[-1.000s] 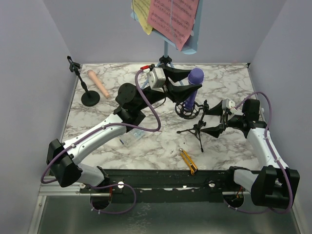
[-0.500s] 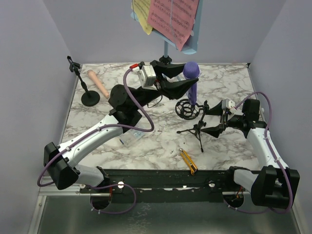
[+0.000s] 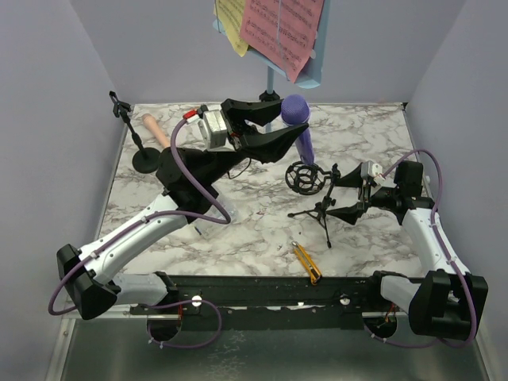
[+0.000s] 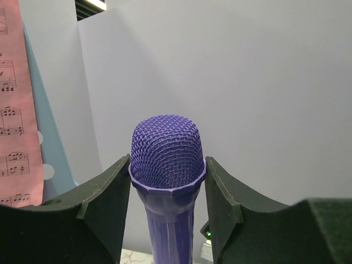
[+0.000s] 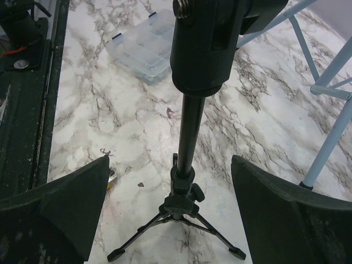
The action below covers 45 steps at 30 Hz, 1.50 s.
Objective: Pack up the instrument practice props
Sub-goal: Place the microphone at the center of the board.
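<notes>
Top view: left gripper (image 3: 287,125) closed partway on the purple microphone (image 3: 294,109), which is head up and held clear of the marble table (image 3: 238,238). Right gripper (image 3: 347,196) spread wide, one finger on each side of the tripod mic mount (image 3: 321,208).
Left wrist: fingers (image 4: 107,192) press the collar under the mesh head.
Right wrist: fingers (image 5: 66,203) stand apart from the mount's post, no contact.

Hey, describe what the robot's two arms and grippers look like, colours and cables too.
The left arm and right arm have white shells between bulky black joints, and a purple cable loops along each. The left gripper and right gripper are matte black with two broad wedge-shaped fingers. Behind each sits a pale camera block; the left one has a red tab.
</notes>
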Each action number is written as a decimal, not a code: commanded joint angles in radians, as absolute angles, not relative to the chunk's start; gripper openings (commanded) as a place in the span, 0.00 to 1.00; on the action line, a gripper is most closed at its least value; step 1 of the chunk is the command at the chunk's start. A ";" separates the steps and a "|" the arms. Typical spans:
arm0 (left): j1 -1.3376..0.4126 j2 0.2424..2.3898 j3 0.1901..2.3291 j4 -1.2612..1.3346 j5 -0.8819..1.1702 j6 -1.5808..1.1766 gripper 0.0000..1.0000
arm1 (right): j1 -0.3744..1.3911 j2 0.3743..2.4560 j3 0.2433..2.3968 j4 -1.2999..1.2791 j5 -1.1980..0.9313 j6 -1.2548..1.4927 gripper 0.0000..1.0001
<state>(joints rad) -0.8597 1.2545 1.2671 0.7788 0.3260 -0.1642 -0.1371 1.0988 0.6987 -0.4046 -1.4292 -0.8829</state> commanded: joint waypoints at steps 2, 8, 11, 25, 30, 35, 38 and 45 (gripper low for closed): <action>-0.864 1.189 1.224 0.810 0.285 -0.156 0.05 | -0.134 1.087 0.705 -0.384 -1.399 -0.876 0.97; -0.864 1.146 1.194 0.795 0.267 -0.139 0.05 | -0.134 1.088 0.705 -0.383 -1.394 -0.874 0.98; -0.864 1.132 1.187 0.787 0.261 -0.132 0.05 | -0.134 1.088 0.705 -0.382 -1.394 -0.874 0.98; -0.863 1.075 1.176 0.712 0.215 -0.063 0.05 | -0.134 1.090 0.704 -0.382 -1.391 -0.874 0.98; -0.863 1.052 1.174 0.667 0.184 -0.043 0.04 | -0.135 1.092 0.701 -0.381 -1.390 -0.874 0.98; -0.864 1.024 1.164 0.592 0.125 -0.006 0.03 | -0.135 1.094 0.702 -0.382 -1.388 -0.875 0.98; -0.864 1.009 1.152 0.544 0.061 0.044 0.02 | -0.134 1.094 0.702 -0.382 -1.387 -0.876 0.98; -0.862 1.001 1.123 0.442 -0.138 0.141 0.01 | -0.134 1.102 0.702 -0.381 -1.384 -0.876 0.99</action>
<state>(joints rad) -0.8597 1.0122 1.1419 0.5255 0.0311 0.0544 -0.1371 1.0988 0.6987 -0.3904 -1.4010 -0.8799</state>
